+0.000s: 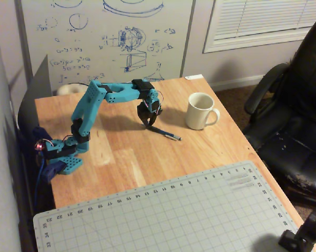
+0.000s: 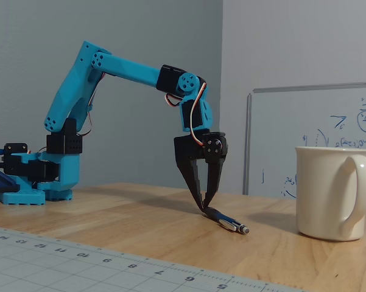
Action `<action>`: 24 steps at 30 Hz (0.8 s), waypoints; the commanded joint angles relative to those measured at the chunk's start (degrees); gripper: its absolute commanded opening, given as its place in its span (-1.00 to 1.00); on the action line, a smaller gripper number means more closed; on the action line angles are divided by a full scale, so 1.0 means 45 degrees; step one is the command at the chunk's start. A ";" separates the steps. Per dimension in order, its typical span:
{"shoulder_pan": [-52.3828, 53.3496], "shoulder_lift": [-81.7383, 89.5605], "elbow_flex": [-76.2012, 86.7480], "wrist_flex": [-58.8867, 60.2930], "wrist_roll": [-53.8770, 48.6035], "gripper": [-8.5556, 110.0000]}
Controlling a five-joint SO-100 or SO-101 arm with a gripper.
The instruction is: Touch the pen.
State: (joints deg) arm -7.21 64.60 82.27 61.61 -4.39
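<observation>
Gripper point(image 2: 204, 205) tips nearly together, pressed down on rear end of dark blue pen point(image 2: 225, 220) lying beside cream mug point(image 2: 329, 191) on wooden table point(image 1: 126, 152).

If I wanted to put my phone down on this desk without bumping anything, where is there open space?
The gridded grey cutting mat at the near edge is bare. So is the wooden tabletop between the mat and the blue robot arm. It is crowded between the black gripper, the thin dark blue pen at its tips, and the cream mug.
</observation>
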 commanded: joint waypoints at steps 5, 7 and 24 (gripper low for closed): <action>-0.0156 0.0625 -0.0195 -0.0176 0.0078 -0.85; -0.0176 0.0625 -0.0195 -0.0176 0.0078 -0.85; -0.0430 0.0723 -0.0215 -0.0215 0.0078 -0.85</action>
State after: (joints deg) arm -8.70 64.60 82.27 61.44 -4.39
